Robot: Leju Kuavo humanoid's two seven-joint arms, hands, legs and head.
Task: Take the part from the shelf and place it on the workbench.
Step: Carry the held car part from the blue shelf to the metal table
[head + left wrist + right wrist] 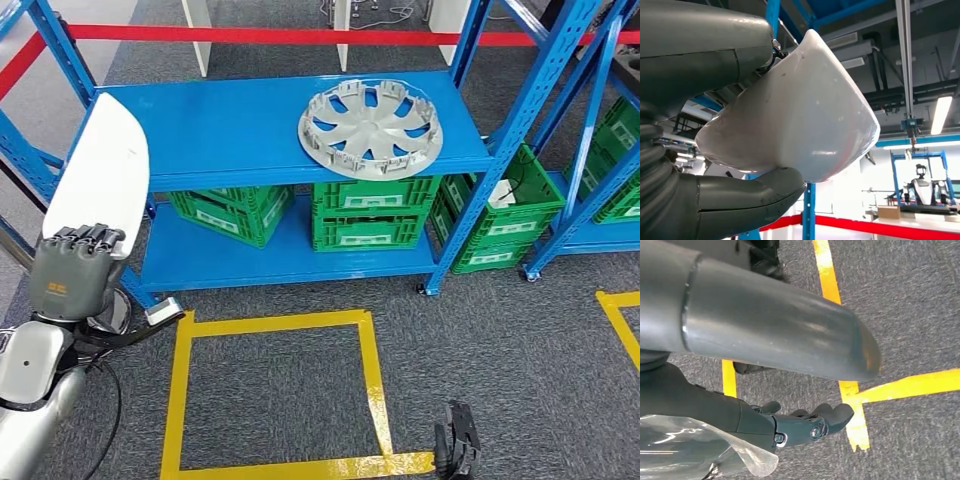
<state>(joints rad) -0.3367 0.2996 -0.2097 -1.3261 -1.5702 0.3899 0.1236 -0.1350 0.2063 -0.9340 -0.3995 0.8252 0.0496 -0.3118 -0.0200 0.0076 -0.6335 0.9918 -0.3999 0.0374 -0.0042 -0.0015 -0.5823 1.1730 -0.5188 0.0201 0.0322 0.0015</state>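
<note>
Left hand is closed around the lower edge of the white part, held upright beside the blue shelf; the glossy, rigid shell is judged light but slippery, best gripped by its rim; right hand hangs loosely open, empty.
</note>
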